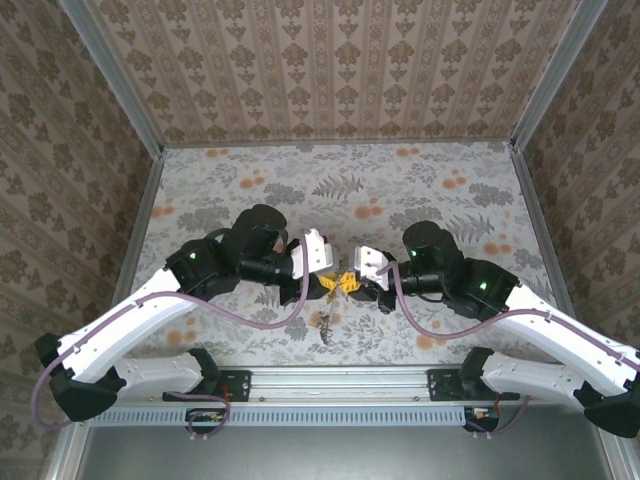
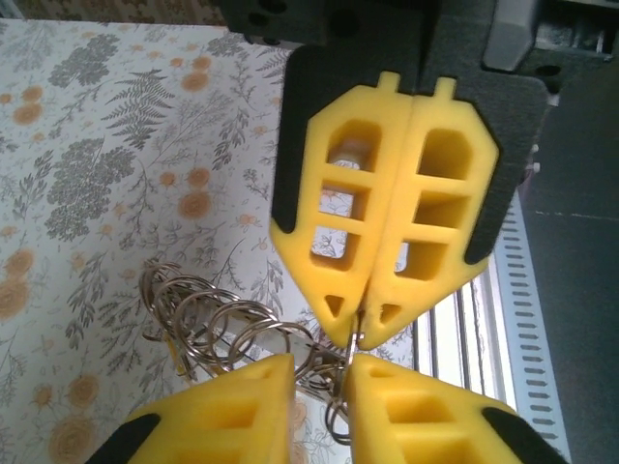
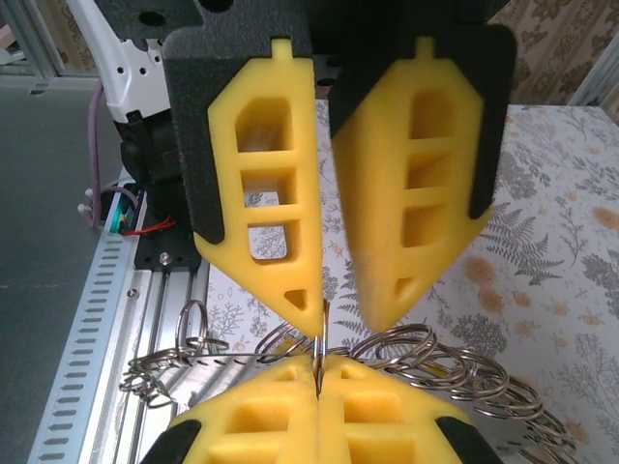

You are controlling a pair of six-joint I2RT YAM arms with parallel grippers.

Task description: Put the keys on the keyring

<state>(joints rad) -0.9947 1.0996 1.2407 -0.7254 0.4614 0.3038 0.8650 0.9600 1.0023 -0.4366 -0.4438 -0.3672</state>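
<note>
**Threading step: one loop pinched, the other hand straddling it**

keyring (image 3: 426, 360): a bunch of linked silver wire loops. It spills out to both sides just under the fingertips of the two hands, above the desk (image 3: 566, 280). Whether its low end touches the desk, cannot tell. One thin loop stands edge-on, straight up between the tips. Which bits are keys, cannot tell; too tangled.

right hand: fingers pressed together, clamped on that edge-on loop at the very tips, with the rest of the bunch hanging off to the side of it.

left hand: meets the right tip to tip, fingers apart. The loop's top edge sits in the left hand's gap, close to one finger. The other finger is blurred.

Step, my read: a two-hand grasp for threading. Right is the holder and left is placed to take the loop or pry its coil open. No key looks threaded here yet.

Next move calls for the left hand to close squarely on the thin wire just beyond the right tips. Alignment must be fine, since the wire is edge-on and could slip past a finger. The right grip must hold firm so the bunch does not swing.
</note>
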